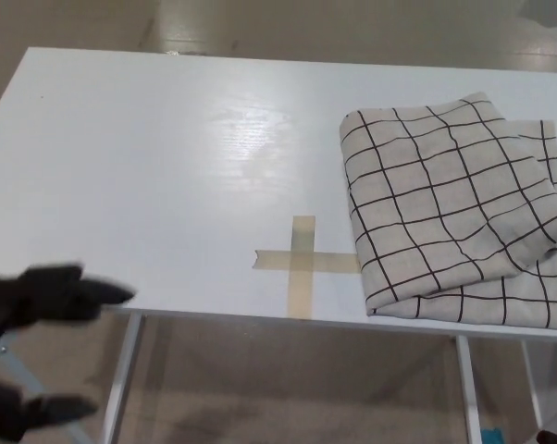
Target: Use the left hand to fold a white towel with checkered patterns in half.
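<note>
The folded checkered towel (459,208) lies at the right near edge of the white table (149,185), just right of a tape cross (302,264), while the left hand (29,347), fingers spread and empty, hangs beyond the near left edge.

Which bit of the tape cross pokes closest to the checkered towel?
The right-hand arm of the tape cross. Its tip runs right up to the left edge of the checkered towel, whereas the other three arms end on bare white table.
</note>
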Motion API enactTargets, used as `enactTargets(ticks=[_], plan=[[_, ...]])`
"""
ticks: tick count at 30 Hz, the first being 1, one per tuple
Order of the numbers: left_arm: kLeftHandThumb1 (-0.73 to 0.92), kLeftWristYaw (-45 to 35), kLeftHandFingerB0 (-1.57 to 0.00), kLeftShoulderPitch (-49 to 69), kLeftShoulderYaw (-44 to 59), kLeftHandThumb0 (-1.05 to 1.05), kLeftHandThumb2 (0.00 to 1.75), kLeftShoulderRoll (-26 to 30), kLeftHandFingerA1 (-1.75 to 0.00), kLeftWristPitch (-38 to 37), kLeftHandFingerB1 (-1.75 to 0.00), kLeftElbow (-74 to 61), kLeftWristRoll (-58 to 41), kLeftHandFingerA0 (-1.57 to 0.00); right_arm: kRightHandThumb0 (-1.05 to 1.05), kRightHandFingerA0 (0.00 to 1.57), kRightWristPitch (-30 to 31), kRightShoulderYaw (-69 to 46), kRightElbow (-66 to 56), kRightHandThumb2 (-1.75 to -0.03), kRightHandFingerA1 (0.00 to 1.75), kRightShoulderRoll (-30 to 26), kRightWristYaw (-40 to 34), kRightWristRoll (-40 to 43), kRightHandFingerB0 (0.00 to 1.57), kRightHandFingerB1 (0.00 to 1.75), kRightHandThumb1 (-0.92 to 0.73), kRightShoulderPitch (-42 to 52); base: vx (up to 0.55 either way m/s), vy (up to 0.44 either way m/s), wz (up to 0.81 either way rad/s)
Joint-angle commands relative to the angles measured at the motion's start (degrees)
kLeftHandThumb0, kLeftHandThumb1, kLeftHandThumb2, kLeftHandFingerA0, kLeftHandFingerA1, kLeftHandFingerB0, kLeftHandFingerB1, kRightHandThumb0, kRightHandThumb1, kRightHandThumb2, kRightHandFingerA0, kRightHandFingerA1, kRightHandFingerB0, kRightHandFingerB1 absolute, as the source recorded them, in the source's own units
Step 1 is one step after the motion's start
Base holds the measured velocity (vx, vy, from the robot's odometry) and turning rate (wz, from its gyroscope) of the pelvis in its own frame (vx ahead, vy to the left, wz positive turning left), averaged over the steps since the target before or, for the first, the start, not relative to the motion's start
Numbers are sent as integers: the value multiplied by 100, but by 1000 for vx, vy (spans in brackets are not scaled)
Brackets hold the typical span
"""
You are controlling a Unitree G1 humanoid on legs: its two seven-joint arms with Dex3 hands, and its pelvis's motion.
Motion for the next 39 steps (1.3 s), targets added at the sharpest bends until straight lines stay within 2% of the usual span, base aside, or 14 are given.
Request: enactTargets(ticks=[1, 5, 7, 8, 9, 10, 13, 15, 17, 21, 22, 23, 24, 39], plan=[[32, -2766, -69, 1884, 715, -61, 65, 318, -51, 203, -48, 516, -2971, -79, -43, 49, -400, -76, 39, -58, 77, 40, -323, -183, 54, 53, -61, 400, 0, 0, 0], [31, -2137, -66, 1522, 159, -66, 64, 51, -50, -20, -45, 1854, -1978, -78, -42, 51, -404, -14, 155, -58, 80, 91, -432, -272, 54, 54, -61, 413, 0, 0, 0], [31, -1996, -66, 1454, 77, -66, 64, -6, -50, -31, -45, 2082, -1818, -78, -42, 51, -378, -5, 153, -58, 80, 94, -434, -270, 54, 54, -61, 417, 0, 0, 0], [31, -1324, -60, 1082, -213, -64, 65, -265, -48, -192, -44, 3100, -1162, -68, -40, 51, -349, 7, 251, -58, 82, 92, -292, -162, 54, 55, -61, 366, 0, 0, 0], [31, -1324, -60, 1082, -213, -64, 65, -265, -48, -192, -44, 3100, -1162, -68, -40, 51, -349, 7, 251, -58, 82, 92, -292, -162, 54, 55, -61, 366, 0, 0, 0], [36, -1086, -61, 924, -286, -59, 53, -349, -41, -314, -39, 3500, -973, -65, -41, 51, -302, 36, 259, -58, 81, 76, -282, -179, 54, 54, -61, 355, 0, 0, 0], [41, -428, -58, 488, -457, -61, 53, -492, -40, -771, -38, 4579, -488, -62, -42, 50, -195, 121, 339, -59, 79, 16, -368, -315, 52, 50, -61, 292, 0, 0, 0], [41, 462, -58, 92, -610, -69, 56, -641, -39, -879, -38, 5401, 6, -61, -41, 50, -296, 121, 588, -59, 79, 2, -360, -317, 52, 48, -61, 184, 0, 0, 0], [44, 817, -59, -91, -650, -68, 55, -712, -39, -890, -38, 5749, 102, -61, -42, 50, -308, 144, 646, -59, 78, -23, -373, -345, 52, 48, -61, 155, 0, 0, 0], [41, 1385, -61, -337, -648, -70, 56, -897, -40, -780, -39, 6209, 137, -64, -42, 50, -368, 168, 740, -58, 77, -65, -389, -388, 53, 50, -61, 104, 0, 0, 0], [43, 1650, -63, -544, -573, -66, 55, -1070, -41, -602, -40, 6562, -1, -67, -41, 50, -429, 195, 828, -58, 77, -119, -409, -449, 53, 51, -61, 40, 0, 0, 0], [43, 1651, -63, -608, -526, -66, 55, -1121, -41, -549, -40, 6670, -97, -67, -41, 50, -434, 201, 841, -58, 77, -131, -409, -456, 53, 51, -61, 19, 0, 0, 0], [35, 1604, -59, -641, -486, -67, 71, -1171, -49, -505, -47, 6730, -196, -63, -41, 50, -433, 210, 849, -58, 78, -143, -408, -464, 53, 52, -61, 1, 0, 0, 0], [34, 1965, -59, -977, -571, -67, 71, -1221, -50, -1200, -48, 7636, -244, -64, -41, 50, -498, 198, 903, -58, 78, -195, -356, -350, 53, 52, -60, -43, 0, 0, 0]])
